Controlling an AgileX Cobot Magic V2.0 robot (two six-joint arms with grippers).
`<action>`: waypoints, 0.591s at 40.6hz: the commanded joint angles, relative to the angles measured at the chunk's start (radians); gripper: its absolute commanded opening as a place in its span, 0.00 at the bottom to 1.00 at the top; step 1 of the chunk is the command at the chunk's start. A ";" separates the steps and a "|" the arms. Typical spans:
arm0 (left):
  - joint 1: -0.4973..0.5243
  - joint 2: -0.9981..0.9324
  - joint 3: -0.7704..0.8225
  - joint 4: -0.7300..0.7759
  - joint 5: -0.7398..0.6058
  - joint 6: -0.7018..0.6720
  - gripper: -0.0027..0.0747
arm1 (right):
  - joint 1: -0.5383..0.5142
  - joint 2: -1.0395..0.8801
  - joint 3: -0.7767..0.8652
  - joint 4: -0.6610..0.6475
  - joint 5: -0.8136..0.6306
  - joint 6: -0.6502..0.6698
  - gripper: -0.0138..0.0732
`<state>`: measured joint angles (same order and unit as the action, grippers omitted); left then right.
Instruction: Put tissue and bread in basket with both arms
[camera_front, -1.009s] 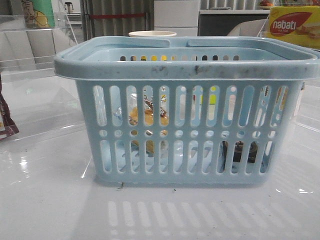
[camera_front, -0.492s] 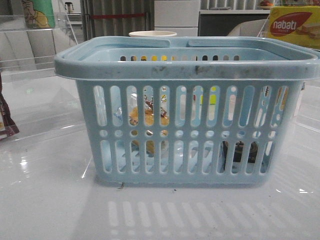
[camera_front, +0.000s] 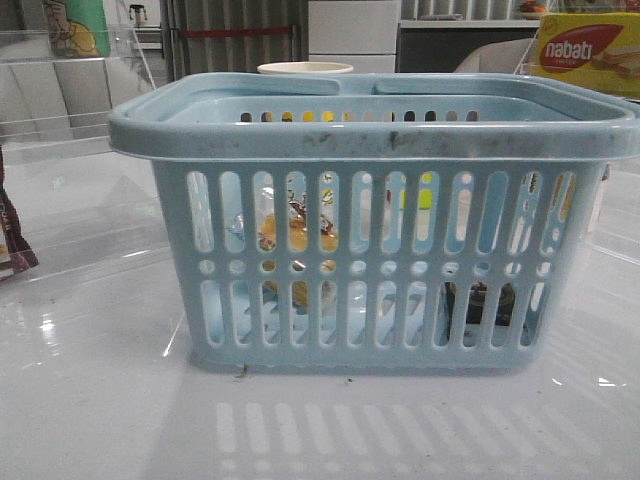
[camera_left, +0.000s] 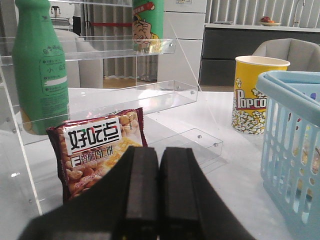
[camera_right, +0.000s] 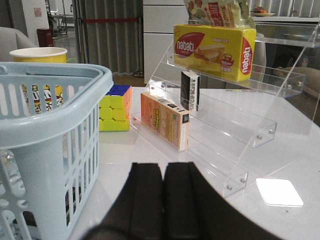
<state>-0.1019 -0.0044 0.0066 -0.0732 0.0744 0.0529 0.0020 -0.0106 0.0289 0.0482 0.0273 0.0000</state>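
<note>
Lying inside basket (camera_front: 372, 135): bread (camera_front: 298, 232), tissue (camera_front: 478, 300)

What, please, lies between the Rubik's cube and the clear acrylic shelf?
In the right wrist view, an orange box stands between the Rubik's cube and the shelf.

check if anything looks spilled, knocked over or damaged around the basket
Nothing looks spilled or toppled. The basket stands upright, with the bread and the tissue showing through its slots. Only oddities: dark scuffs on its rim and small dark specks on the table by its base.
</note>
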 joint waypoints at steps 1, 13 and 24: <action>-0.001 -0.017 0.005 -0.009 -0.087 -0.002 0.15 | -0.006 -0.020 -0.005 -0.021 -0.116 0.017 0.22; -0.001 -0.017 0.005 -0.009 -0.087 -0.002 0.15 | -0.006 -0.020 -0.005 -0.026 -0.152 0.122 0.22; -0.001 -0.017 0.005 -0.009 -0.087 -0.002 0.15 | -0.006 -0.020 -0.005 -0.042 -0.146 0.120 0.22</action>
<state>-0.1019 -0.0044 0.0066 -0.0732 0.0744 0.0529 0.0020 -0.0106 0.0289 0.0229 -0.0255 0.1185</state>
